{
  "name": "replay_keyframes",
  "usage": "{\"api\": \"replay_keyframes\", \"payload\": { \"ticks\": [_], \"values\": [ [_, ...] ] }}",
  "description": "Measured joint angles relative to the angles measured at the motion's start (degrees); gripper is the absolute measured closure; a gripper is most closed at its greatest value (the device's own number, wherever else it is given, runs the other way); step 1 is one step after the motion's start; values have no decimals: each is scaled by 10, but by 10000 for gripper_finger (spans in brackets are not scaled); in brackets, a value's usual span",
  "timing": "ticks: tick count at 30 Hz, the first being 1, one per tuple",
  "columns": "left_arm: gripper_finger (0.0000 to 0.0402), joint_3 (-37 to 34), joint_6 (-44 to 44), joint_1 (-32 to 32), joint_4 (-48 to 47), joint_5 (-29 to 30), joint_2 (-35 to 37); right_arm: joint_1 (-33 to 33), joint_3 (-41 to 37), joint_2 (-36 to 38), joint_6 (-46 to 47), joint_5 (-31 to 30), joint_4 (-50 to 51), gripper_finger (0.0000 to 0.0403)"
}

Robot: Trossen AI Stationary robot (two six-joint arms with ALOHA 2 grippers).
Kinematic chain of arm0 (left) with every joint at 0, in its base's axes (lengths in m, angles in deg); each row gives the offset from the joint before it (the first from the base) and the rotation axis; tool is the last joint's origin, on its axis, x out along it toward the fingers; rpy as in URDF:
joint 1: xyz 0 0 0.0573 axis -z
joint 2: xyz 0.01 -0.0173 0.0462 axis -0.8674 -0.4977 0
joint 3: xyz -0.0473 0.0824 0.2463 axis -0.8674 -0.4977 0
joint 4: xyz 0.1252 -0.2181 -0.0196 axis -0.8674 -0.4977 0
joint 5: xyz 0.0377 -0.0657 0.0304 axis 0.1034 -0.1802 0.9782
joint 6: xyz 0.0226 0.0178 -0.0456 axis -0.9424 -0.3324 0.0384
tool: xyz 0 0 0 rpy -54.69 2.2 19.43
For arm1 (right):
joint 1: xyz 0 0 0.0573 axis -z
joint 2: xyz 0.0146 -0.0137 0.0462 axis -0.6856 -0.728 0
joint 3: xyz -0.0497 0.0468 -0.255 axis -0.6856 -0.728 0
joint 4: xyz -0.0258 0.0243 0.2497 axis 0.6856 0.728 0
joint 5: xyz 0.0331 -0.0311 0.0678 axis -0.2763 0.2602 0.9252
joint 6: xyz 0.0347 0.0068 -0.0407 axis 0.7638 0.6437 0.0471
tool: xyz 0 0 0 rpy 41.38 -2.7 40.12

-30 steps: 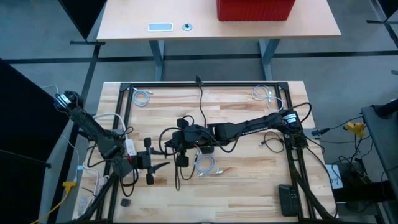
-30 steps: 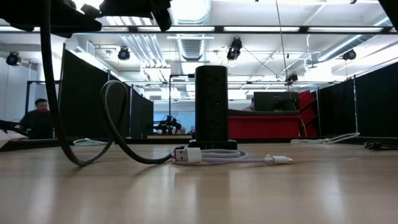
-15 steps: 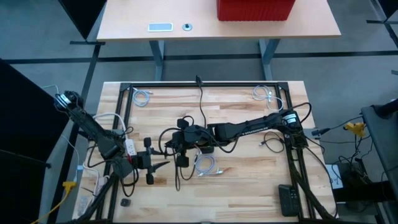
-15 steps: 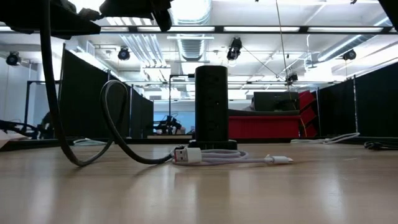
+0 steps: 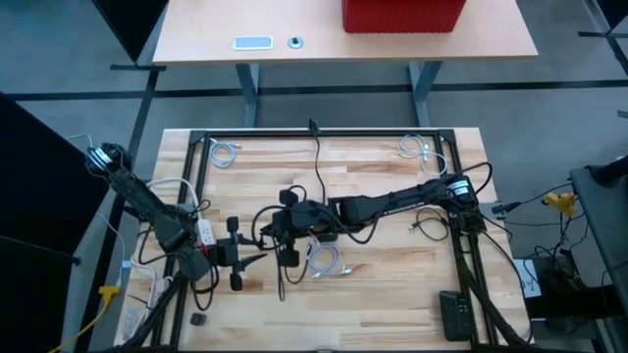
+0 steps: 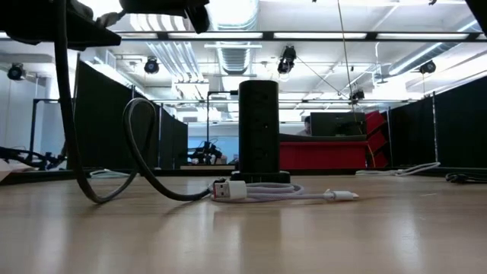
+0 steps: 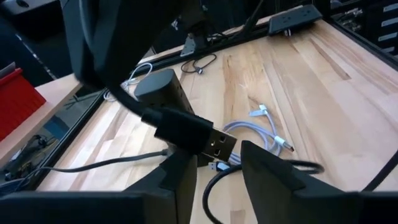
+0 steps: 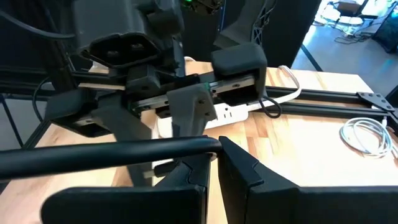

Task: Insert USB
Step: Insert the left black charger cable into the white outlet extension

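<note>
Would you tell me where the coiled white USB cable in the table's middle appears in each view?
High view: white USB cable, just below centre.
Low view: centre, before the black power tower.
Left wrist view: mid-right, near that tower.
Right wrist view: not identifiable.
Landmark: the tower.

the left arm reaches in from the table's left edge, its left gripper (image 5: 257, 259) high over the wood, pointing toward the centre, fingers (image 7: 264, 171) parted. the right arm stretches from the right side across the middle, its right gripper (image 5: 278, 231) closed, facing the left one, just beside it.
</note>
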Motion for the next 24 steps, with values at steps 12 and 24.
{"api": "replay_keyframes", "payload": {
  "ticks": [12,24],
  "values": [
    [297,68,307,60,-376,-76,70,-37,0,-17,-14,-53,-42,398],
    [341,165,598,67,-759,-147,68,-27,-1,-134,27,-9,-227,398]
  ]
}}
